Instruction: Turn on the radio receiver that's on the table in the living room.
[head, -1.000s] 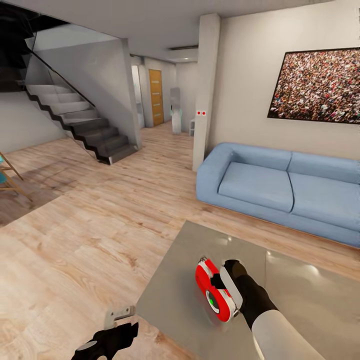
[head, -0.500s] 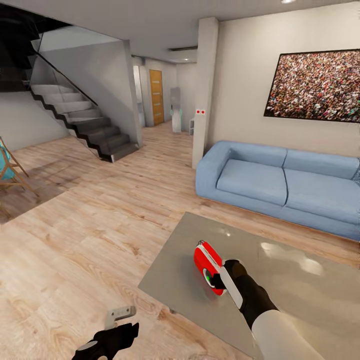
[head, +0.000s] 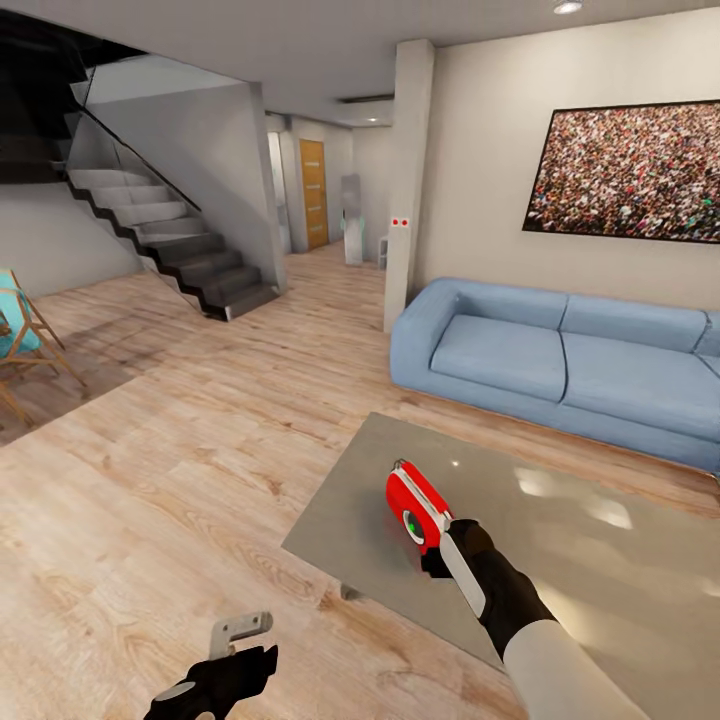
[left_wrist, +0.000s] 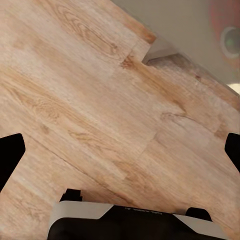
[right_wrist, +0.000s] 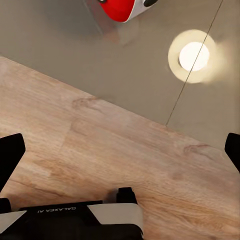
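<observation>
The red radio receiver (head: 415, 505) with white trim stands on the glossy grey-beige table (head: 610, 590), near its front left corner, its round dial facing sideways. My right gripper (head: 442, 552) hangs just at the radio's near end, above the table's edge. In the right wrist view its fingers (right_wrist: 11, 152) stand wide apart and open, with the radio's red corner (right_wrist: 121, 8) beyond them and nothing between them. My left gripper (head: 238, 640) hovers low over the wood floor left of the table, open, with a blurred red reflection on the table top (left_wrist: 200, 30) ahead.
A long light-blue sofa (head: 560, 370) stands behind the table under a framed crowd picture (head: 630, 170). A square pillar (head: 405, 180) rises left of the sofa. Stairs (head: 170, 245) and a wooden chair (head: 25, 335) lie far left across open wood floor.
The whole view has shifted, so the camera moved. The table and radio now sit farther from me, and my right gripper is at the radio's near end instead of alongside it.
</observation>
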